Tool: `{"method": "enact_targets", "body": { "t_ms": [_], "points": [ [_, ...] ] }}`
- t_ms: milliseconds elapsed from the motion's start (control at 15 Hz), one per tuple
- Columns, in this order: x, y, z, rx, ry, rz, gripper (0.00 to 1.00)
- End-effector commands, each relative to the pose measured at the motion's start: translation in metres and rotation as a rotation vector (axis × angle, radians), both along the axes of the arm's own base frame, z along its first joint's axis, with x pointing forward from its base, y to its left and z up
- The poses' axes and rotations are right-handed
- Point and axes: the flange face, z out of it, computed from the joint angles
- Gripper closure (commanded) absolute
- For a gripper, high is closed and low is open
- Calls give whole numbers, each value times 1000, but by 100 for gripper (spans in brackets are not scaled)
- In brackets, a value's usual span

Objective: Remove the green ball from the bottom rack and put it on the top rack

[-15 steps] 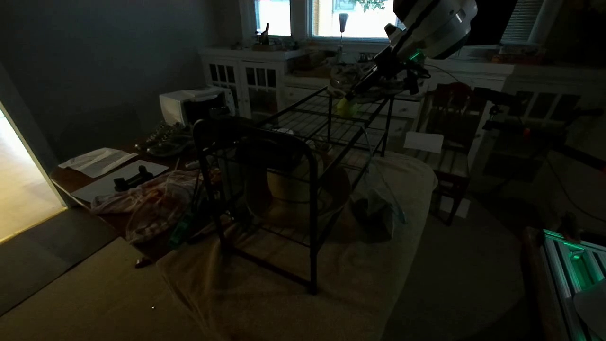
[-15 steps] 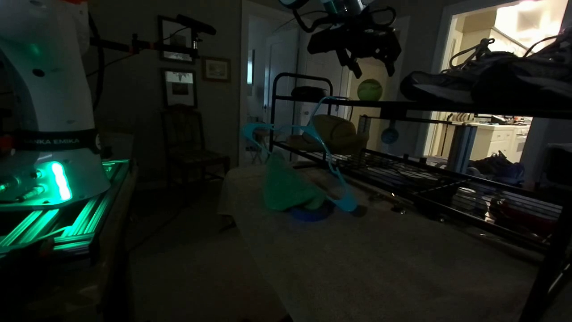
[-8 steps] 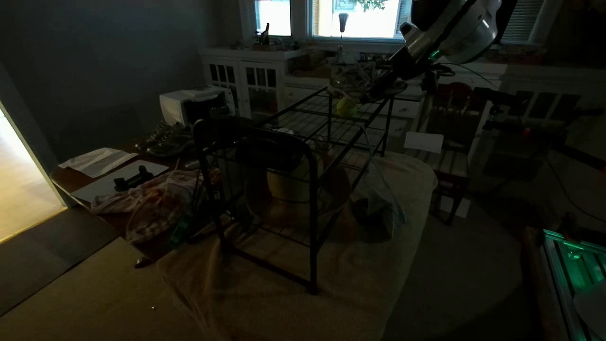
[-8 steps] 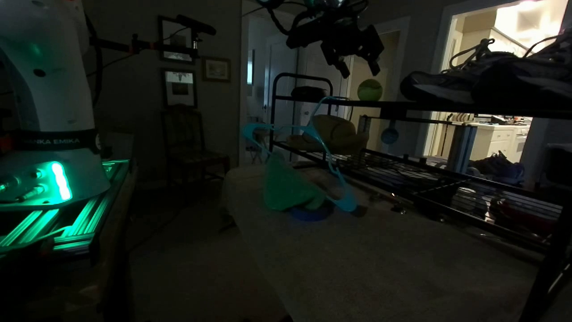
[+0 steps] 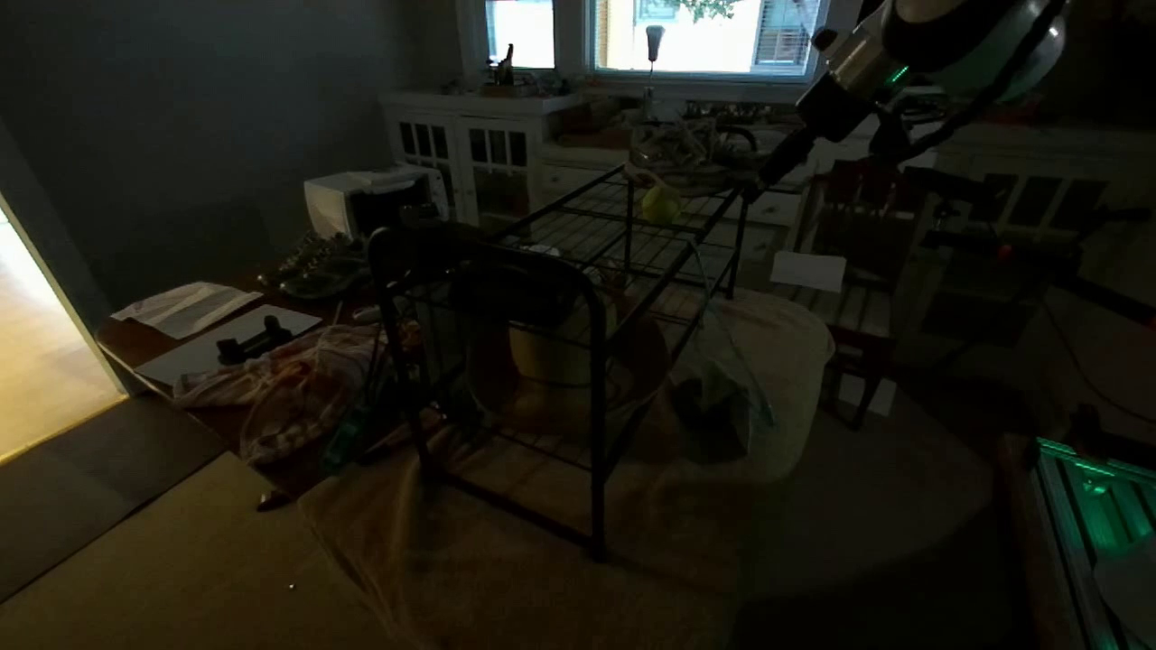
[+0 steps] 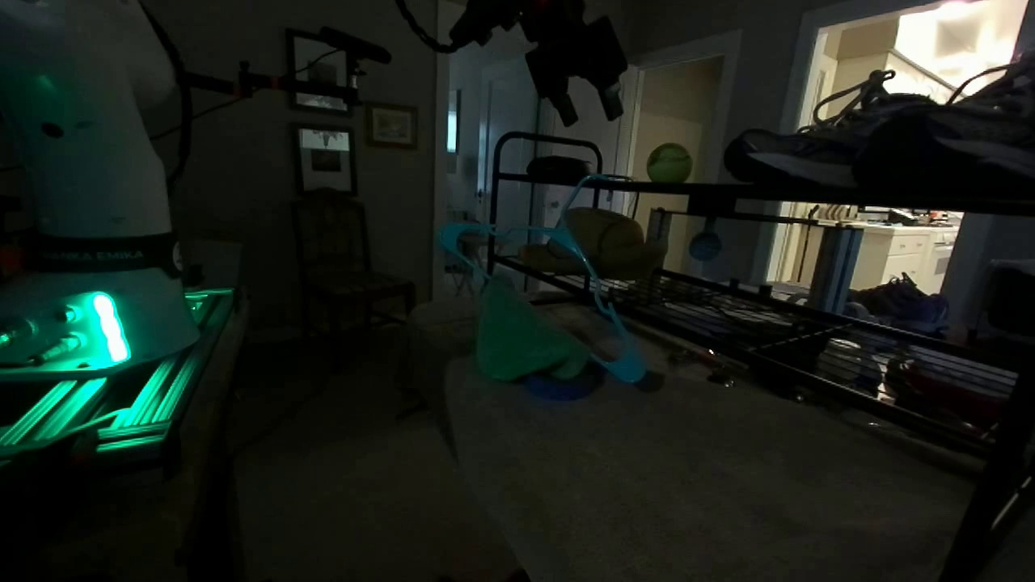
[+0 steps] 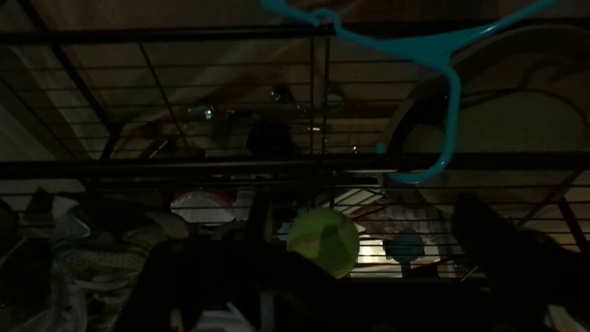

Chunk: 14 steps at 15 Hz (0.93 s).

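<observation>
Your green ball (image 6: 669,163) sits on the top rack (image 6: 792,194), near the shoes (image 6: 889,145) — both exterior views agree. So the lift out of the bottom rack (image 6: 752,356) & the placing look done, w/ prob. only the backing-off left. Your gripper (image 6: 591,118) hangs above rack height, jaws apart w/ nothing held, & in an ext. view there's a plain gap btw. it & the ball. Wrist view has the ball btw. the jaws, but I'd call that line of sight, not contact.

Next move, IMO: go up & away, no re-grip needed. Mind the blue hanger (image 7: 435,51) hooked over a long bar of the top rack — a low exit could snag it, & a tug might shake everything. The ball's round & looks to rest on bare wires, so one bump could roll it; can't tell how firmly it's seated. It's v. dark, so take it slow, then recheck the ball.
</observation>
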Motion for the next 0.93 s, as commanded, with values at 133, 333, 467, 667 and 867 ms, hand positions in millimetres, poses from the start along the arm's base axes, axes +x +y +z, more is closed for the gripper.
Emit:
{"method": "enact_targets", "body": {
  "t_ms": [133, 333, 467, 667, 867],
  "points": [
    [-57, 16, 52, 89, 148, -28, 0],
    [-76, 22, 72, 142, 210, -12, 0],
    [-85, 21, 81, 173, 255, 13, 0],
    [-83, 20, 82, 177, 228, 30, 0],
    [-83, 19, 81, 179, 228, 29, 0]
  ]
}}
